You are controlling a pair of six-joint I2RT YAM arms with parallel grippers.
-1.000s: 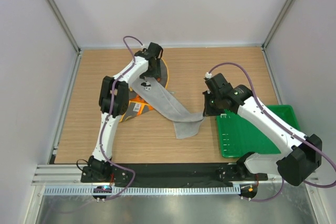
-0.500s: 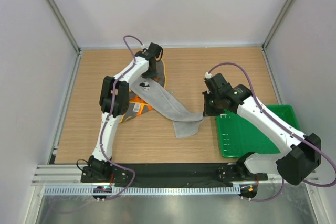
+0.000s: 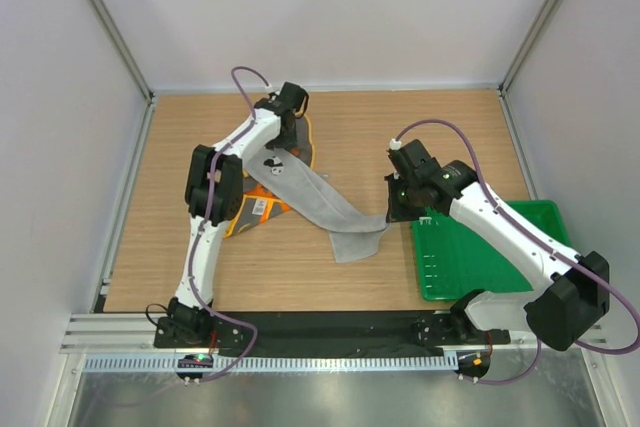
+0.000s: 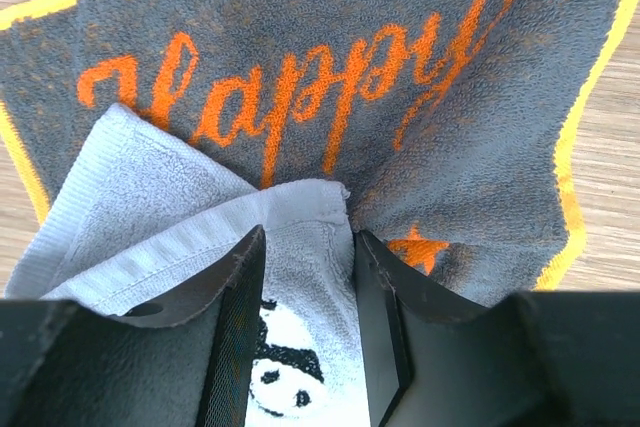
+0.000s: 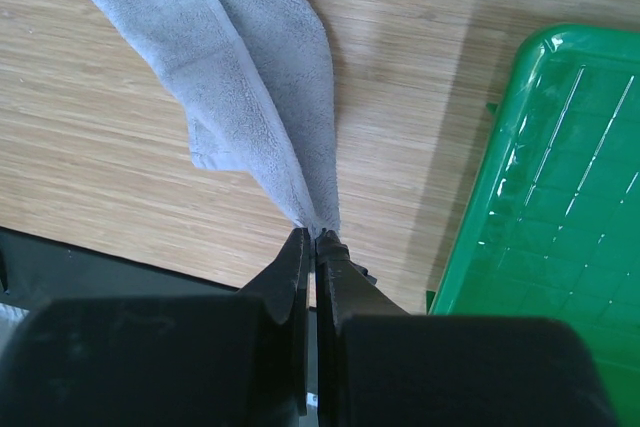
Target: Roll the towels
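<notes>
The light grey towel (image 3: 322, 203) stretches as a twisted band from back left to the table's middle. Its far corner (image 4: 150, 197), with a panda print, lies on the dark grey towel (image 4: 480, 147) with orange lettering and yellow edges. My left gripper (image 4: 307, 237) stands over that corner, jaws apart, the cloth lying flat between them. In the top view the left gripper (image 3: 286, 140) covers a small part of the dark towel (image 3: 303, 152). My right gripper (image 5: 314, 237) is shut on the grey towel's near end (image 5: 250, 77) and holds it well above the table by the tray; from above, this gripper (image 3: 392, 213) shows there.
A green plastic tray (image 3: 500, 257) sits at the right front, its corner (image 5: 560, 207) right beside the right gripper. An orange and dark fold of cloth (image 3: 262, 205) lies under the left forearm. Grey walls enclose the table on three sides.
The left gripper's jaws have narrowed around the grey towel's corner and the left wrist has shifted slightly. The right arm and the towel's near end have stayed put.
</notes>
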